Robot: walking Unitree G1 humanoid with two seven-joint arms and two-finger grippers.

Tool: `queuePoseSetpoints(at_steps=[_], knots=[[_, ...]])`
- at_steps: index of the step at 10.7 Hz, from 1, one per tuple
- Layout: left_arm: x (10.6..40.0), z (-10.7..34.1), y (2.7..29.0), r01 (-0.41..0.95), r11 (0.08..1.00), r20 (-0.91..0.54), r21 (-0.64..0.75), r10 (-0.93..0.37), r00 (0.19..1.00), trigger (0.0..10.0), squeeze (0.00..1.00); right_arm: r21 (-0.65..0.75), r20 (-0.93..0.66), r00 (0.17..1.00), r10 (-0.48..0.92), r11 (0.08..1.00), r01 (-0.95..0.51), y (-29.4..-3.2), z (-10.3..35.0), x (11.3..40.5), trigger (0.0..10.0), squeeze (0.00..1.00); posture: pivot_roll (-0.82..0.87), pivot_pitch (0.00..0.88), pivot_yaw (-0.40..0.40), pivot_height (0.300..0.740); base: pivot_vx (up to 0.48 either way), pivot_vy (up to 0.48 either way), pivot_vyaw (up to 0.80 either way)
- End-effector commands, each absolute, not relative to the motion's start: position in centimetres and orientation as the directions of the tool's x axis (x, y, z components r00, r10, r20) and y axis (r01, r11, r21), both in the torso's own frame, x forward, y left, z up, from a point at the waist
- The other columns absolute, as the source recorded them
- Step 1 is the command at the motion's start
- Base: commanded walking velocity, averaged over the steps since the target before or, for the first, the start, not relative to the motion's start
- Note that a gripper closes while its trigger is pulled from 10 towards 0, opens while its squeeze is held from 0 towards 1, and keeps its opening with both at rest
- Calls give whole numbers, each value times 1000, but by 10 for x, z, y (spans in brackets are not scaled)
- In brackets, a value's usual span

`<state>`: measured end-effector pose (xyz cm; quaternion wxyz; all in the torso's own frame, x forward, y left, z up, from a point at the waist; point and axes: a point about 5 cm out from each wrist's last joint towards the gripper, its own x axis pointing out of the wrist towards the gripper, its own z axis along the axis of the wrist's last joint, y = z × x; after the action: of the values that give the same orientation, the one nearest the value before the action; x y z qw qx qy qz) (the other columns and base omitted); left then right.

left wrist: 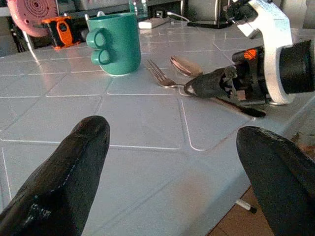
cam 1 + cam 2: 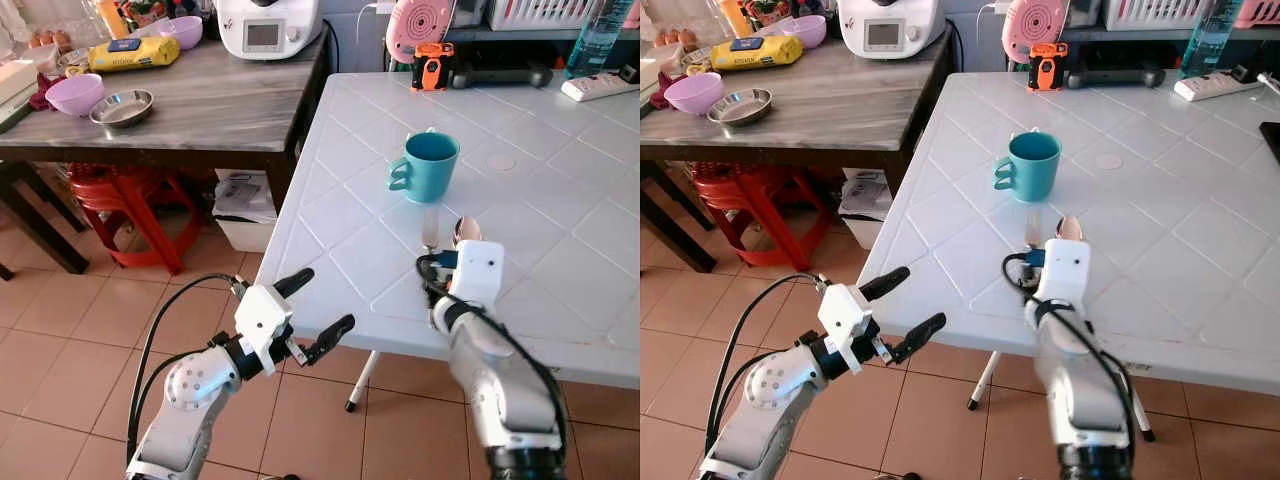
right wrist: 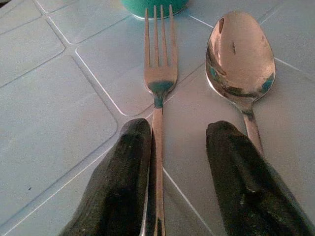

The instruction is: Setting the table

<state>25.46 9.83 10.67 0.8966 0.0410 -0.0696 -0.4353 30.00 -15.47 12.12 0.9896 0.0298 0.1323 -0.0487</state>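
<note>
**No Legible Text on Table Setting**

No readable words, brands or numbers anywhere. Yellow packet (image 2: 133, 53) on the far wooden counter, well beyond both sets of jaws, with a dark blue label too small to read. White kitchen appliance (image 2: 267, 25) beside it, with a grey display panel showing no discernible figures. Teal mug (image 2: 427, 166), just ahead of the right jaws, plain and unmarked.
</note>
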Motion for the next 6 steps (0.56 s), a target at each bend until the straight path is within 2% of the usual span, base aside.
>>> queuePoseSetpoints(at_steps=[1, 6], knots=[[251, 106, 98, 787, 586, 64, 191, -808, 586, 10000, 0, 36, -376, 919, -119, 989, 143, -167, 101, 297, 0, 0, -88, 126, 108, 740, 0, 0, 0], [252, 106, 99, 785, 591, 64, 188, -805, 590, 10000, 0, 9, -414, 907, -82, 995, 95, -164, 93, 298, 0, 0, -84, 125, 114, 740, 0, 0, 0]])
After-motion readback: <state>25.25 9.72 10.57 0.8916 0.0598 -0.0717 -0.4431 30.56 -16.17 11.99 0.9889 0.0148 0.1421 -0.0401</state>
